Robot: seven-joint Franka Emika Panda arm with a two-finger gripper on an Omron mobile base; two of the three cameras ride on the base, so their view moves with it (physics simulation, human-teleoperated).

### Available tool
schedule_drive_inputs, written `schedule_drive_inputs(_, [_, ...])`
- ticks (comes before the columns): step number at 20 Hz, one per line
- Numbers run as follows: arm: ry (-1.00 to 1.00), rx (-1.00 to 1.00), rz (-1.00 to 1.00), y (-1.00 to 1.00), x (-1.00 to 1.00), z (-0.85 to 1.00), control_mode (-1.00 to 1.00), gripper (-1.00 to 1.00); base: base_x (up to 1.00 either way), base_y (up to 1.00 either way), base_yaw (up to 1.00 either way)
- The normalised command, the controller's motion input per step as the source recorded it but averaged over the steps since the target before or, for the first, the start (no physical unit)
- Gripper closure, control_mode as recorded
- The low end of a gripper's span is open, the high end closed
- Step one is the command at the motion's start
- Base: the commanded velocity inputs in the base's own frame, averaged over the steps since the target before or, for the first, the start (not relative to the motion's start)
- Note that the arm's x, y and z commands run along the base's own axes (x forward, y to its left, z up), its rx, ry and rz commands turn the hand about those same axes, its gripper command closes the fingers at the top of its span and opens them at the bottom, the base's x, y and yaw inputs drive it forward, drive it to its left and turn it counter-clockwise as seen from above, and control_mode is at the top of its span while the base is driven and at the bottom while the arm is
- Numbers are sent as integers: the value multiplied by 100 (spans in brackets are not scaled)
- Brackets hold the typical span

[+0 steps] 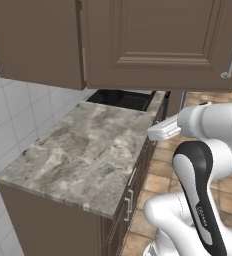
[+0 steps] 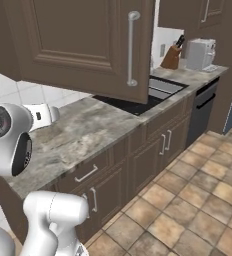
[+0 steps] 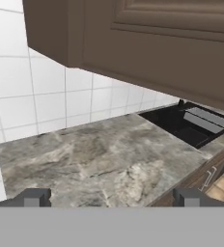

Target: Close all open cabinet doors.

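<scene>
At the bottom of the hand view, the gripper (image 3: 111, 198) is hovering over the near edge of the marble counter (image 3: 99, 159), its two dark fingertips (image 3: 34, 197) standing far apart with nothing between them; only the tips are showing, the rest being cut off by the frame. Above and beyond them, the open cabinet door (image 3: 167, 53) is hanging out over the counter, well apart from the fingers and higher than they are; its top and right parts are running out of the frame.

From the right base view, the door (image 2: 83, 45) is standing upright with its long axis vertical, swung out from the wall so its panelled face is turning toward the room, and its silver bar handle (image 2: 132, 49) is running vertically near its right edge. The door is hiding the cupboard opening behind it and part of the dark sink (image 2: 148, 97). Farther right, a knife block (image 2: 172, 56) and a white appliance (image 2: 200, 54) are sitting on the counter, and the appliance's details are hard to make out.
</scene>
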Motion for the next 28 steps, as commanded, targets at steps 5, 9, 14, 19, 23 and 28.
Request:
schedule_drive_inputs(5, [0,0,0,0,0,0,100,-100,19,0,-2])
schedule_drive_inputs(9, [0,0,0,0,0,0,100,-100,0,0,0])
schedule_drive_inputs(14, [-10,-2,0,0,-14,0,-100,-100,0,0,0])
schedule_drive_inputs(19, [-32,-13,0,0,-54,12,-100,-100,0,0,0])
schedule_drive_inputs(23, [-35,-21,0,-1,-44,31,-100,-100,0,0,0])
schedule_drive_inputs(28, [-30,-20,0,-13,-11,34,-100,-100,0,0,0])
